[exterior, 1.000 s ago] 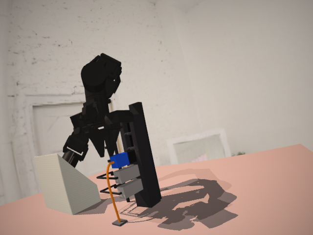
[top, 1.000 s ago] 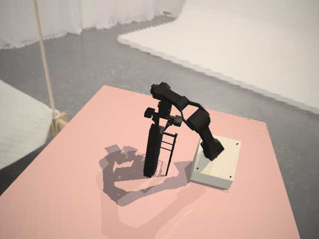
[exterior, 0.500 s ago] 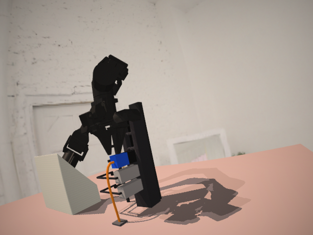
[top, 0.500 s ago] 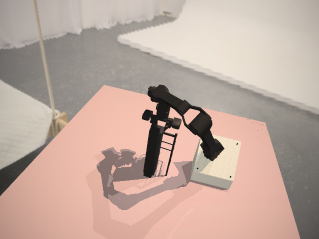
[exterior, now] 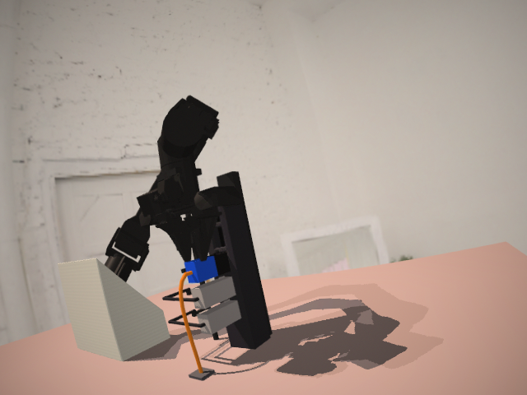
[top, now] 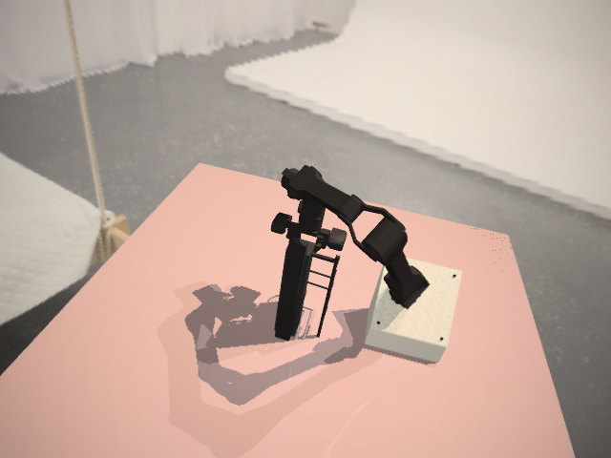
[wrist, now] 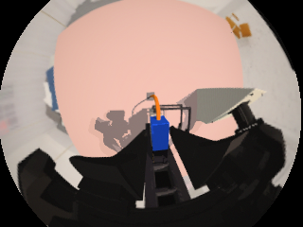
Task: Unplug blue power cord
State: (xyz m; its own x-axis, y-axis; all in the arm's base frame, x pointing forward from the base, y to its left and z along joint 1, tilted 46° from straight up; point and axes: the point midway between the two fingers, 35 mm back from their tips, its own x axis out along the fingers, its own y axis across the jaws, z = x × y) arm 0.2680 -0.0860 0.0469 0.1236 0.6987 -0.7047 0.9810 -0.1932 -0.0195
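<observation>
Matt black at the fingers, speckled stone look off to the side!

And here are the gripper's fingers [exterior: 196, 258], dull black, like smooth hard plastic. Right at their tips, the plug [exterior: 202, 269] [wrist: 159, 134] shows flat blue plastic, smooth-faced. Below the fingertips, the orange cord [exterior: 185, 314] [wrist: 157, 105] looks rubbery and smooth, and the grey blocks [exterior: 216, 291] have a plain matt plastic look! Beside the fingers, the strip [exterior: 246, 271] wears smooth matt black; farther out, the pale wedge block [top: 419, 320] [exterior: 91, 310] [wrist: 220, 104] is finely speckled on top, like stone.
</observation>
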